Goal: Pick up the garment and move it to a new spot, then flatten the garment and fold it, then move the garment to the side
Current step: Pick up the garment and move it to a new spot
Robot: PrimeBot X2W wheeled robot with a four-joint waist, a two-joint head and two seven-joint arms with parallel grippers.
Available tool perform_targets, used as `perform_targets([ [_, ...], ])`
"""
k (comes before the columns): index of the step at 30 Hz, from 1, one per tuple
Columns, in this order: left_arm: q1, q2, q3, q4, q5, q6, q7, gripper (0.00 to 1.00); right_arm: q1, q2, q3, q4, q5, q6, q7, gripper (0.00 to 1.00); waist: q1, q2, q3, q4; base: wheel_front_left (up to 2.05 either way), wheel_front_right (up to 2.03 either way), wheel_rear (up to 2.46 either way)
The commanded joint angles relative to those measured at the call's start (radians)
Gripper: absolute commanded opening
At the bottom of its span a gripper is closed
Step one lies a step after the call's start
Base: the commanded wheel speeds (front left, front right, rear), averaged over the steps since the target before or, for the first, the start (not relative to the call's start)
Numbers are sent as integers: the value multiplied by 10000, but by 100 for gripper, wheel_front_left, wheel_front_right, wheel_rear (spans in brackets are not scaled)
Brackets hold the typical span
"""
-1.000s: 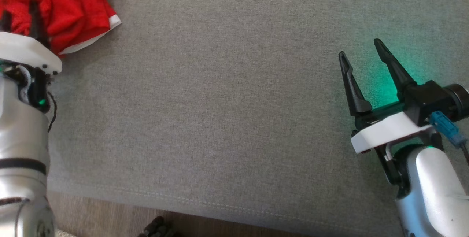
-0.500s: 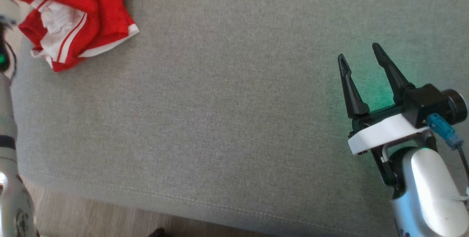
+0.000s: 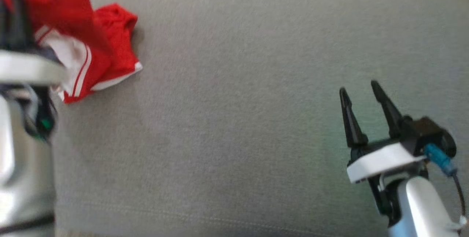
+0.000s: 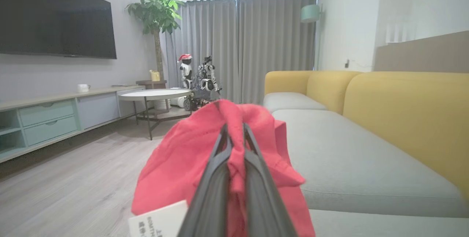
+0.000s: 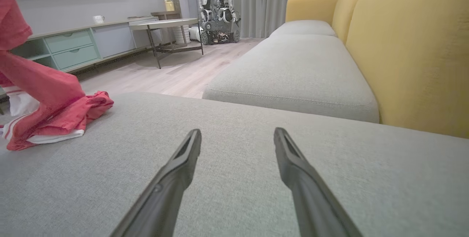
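The garment (image 3: 110,43) is red mesh cloth with white trim, at the upper left of the grey sofa cushion (image 3: 234,119) in the head view. Its upper part is lifted and its lower end rests on the cushion. In the left wrist view my left gripper (image 4: 234,130) is shut on a fold of the garment (image 4: 183,160), which drapes over both fingers, and a white label (image 4: 161,222) hangs below. My right gripper (image 3: 361,88) hovers open over the cushion's right side with nothing between its fingers (image 5: 183,163). The right wrist view shows the garment (image 5: 47,116) far to the left.
Yellow backrests (image 5: 410,46) line the sofa's far side. A second grey seat (image 5: 300,65) continues beyond this cushion. Wooden floor (image 4: 73,178) lies off the cushion's edge, with a round table (image 4: 155,96), a low cabinet (image 4: 47,116) and small robot figures (image 4: 199,76) further off.
My left gripper has shut on the garment and lifted it, so the cloth now hangs from the fingers. The head camera has shifted. My right gripper stays open.
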Motion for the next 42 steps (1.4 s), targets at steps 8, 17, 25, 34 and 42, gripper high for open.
perform_targets([
  [8, 2888, -426, -393, -3477, 116, 436, 1190, 0, 599, 137, 159, -406, 533, -7, -242, 100, 0, 0, -1225, -1138, 0, 0, 0],
  [17, 2941, -1341, -2756, -4339, 342, 36, 2293, 0, 465, 140, 155, -697, 707, -7, -236, 100, 0, 0, -700, -2611, 0, 0, 0],
  [25, 1377, -1933, -5038, -3084, 236, -197, 2405, 0, 215, 140, 244, -588, 1040, -7, -507, 100, 0, 0, 103, -4201, 0, 0, 0],
  [34, -324, -2094, -6629, -1894, -239, -213, 2292, 0, -142, 140, 383, -214, 1573, -7, -1082, 100, 0, 0, 1259, -5613, 0, 0, 0],
  [42, -606, -2102, -7296, -122, -604, -212, 2607, 0, -370, 141, 625, 290, 1980, -7, -1572, 100, 0, 0, 1840, -5912, 0, 0, 0],
])
